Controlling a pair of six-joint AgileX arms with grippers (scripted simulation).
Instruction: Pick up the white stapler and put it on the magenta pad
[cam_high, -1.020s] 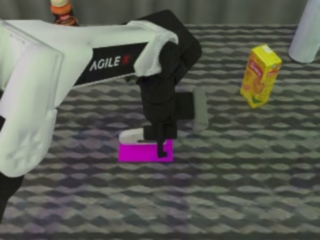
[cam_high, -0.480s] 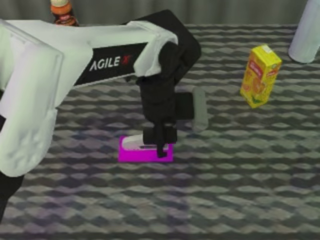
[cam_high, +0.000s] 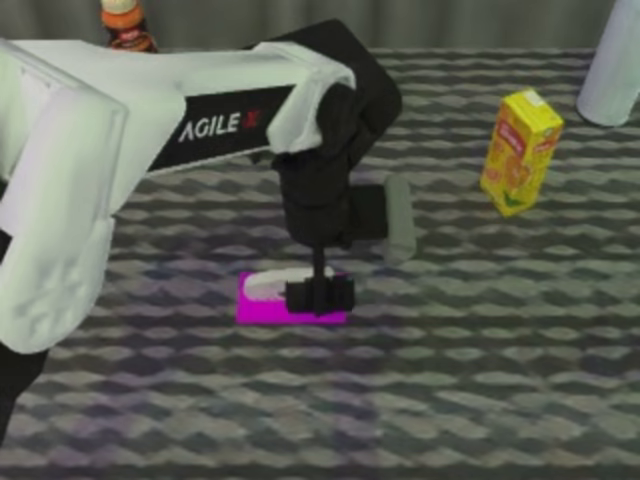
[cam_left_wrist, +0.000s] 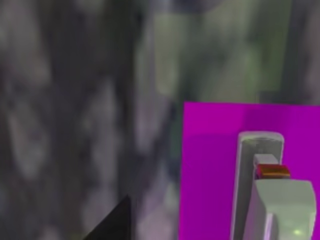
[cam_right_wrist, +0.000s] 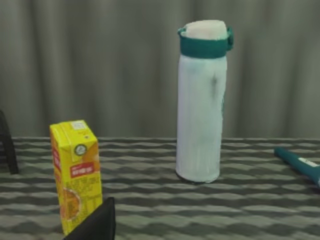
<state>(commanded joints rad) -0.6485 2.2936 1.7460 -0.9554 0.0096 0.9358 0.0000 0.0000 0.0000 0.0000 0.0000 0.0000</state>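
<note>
Wavy-striped tabletop: "AGILEX"-marked left gripper (cam_high: 320, 297) is open over white stapler (cam_high: 272, 284) on magenta pad (cam_high: 258, 310).

My left arm (cam_high: 150, 110) is a thick, rounded white shell with a black panel along its side lettered AGILEX in white, the X in red. It ends in a boxy black wrist and a black two-finger left gripper (cam_high: 320, 296).

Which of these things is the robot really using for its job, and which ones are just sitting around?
For the job:
- white stapler, lying on the pad
- magenta pad
- left gripper, down over the stapler

Just sitting around:
- yellow juice carton
- tall white bottle with a green cap
- brown bottle with an orange top
- teal tool
</note>
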